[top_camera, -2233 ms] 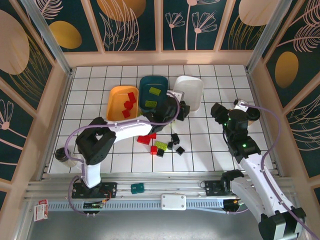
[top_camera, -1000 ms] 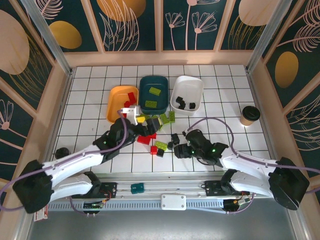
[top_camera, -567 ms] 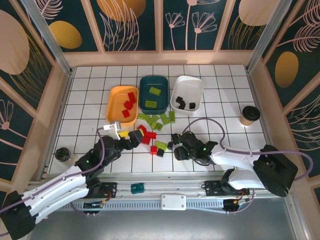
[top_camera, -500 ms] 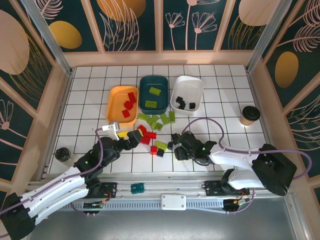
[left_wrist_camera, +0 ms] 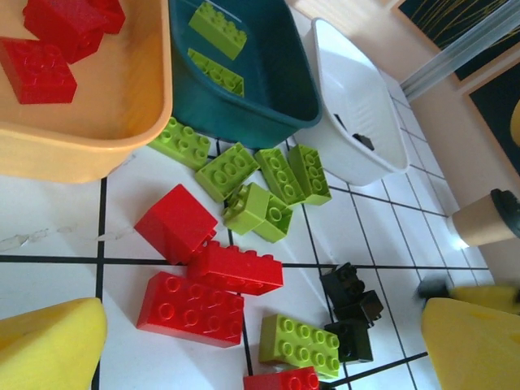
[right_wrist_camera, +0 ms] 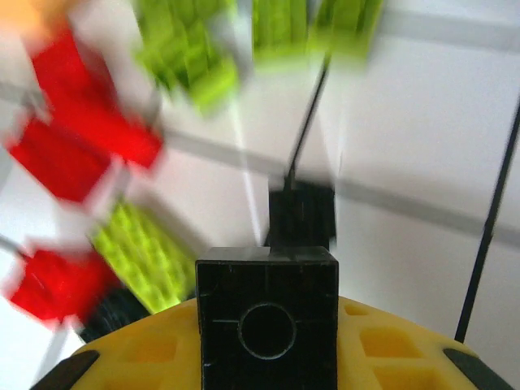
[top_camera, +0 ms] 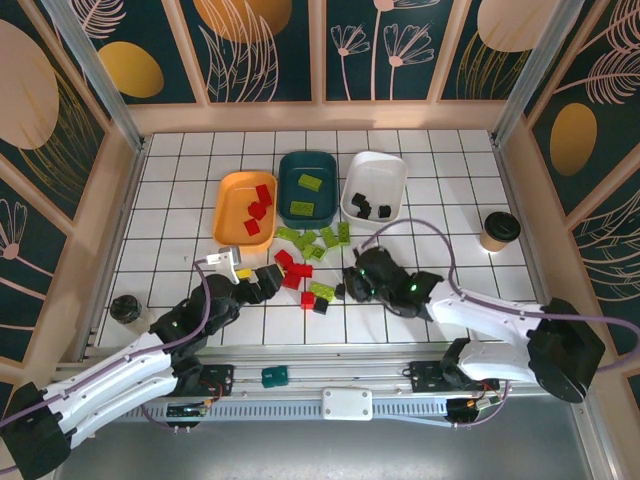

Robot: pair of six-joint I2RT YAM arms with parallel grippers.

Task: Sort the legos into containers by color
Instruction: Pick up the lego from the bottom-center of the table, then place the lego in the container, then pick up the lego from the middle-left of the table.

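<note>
White gridded tabletop: loose bricks heaped just below trays. Right gripper has closed at heap's edge since half second ago, now pinching black brick. Left gripper unmoved, fingers spread wide, beside red bricks.

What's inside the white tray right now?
The white tray holds a few black bricks near its front end; the rest looks bare. From the left wrist, its wall hides most of the inside.
</note>
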